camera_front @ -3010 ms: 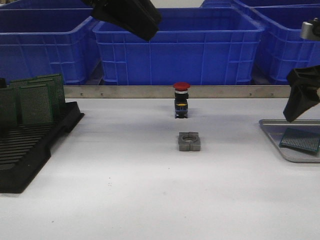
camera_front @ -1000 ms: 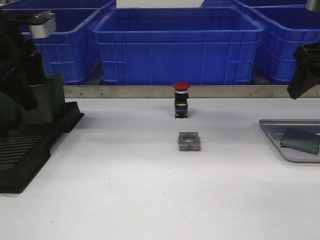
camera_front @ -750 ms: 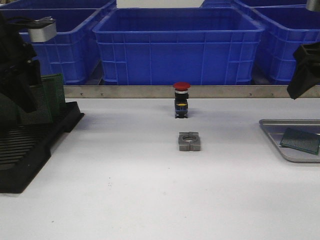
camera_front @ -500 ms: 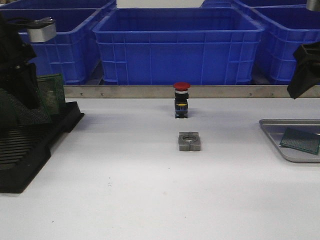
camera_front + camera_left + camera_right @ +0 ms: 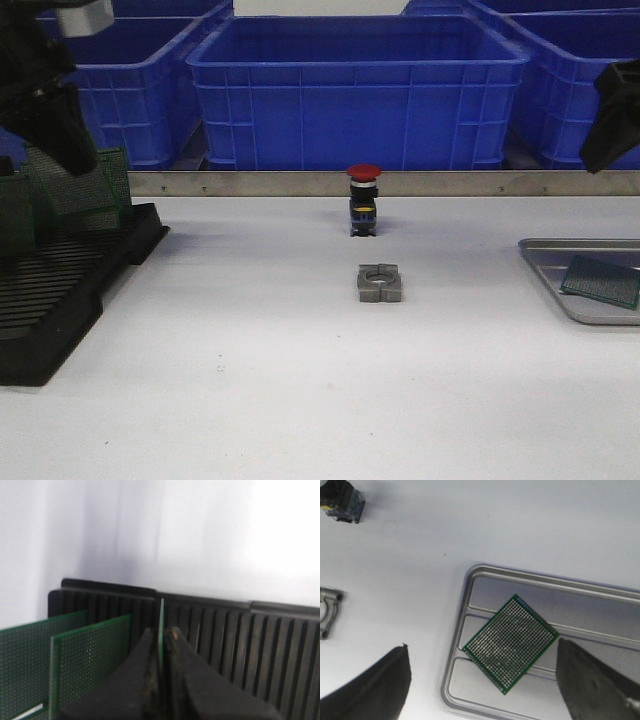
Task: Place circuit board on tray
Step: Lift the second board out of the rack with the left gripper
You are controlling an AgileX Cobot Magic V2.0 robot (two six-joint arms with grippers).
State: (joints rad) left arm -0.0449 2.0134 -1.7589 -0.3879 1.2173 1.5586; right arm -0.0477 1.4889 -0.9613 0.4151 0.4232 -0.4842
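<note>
Pick step: left tool (image 5: 161, 645) clenched on a circuit board (image 5: 161, 625) above the rack (image 5: 280, 645), right tool (image 5: 480, 680) released; next, carry to tray (image 5: 545, 275).

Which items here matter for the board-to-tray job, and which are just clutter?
Job: left gripper shut on a circuit board; black rack; tray holding one board; open right gripper.
Clutter: red pushbutton, metal block, blue bins.

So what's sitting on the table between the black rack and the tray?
In the front view, the grey metal block lies between rack and tray; the red-capped button stands just behind.
</note>
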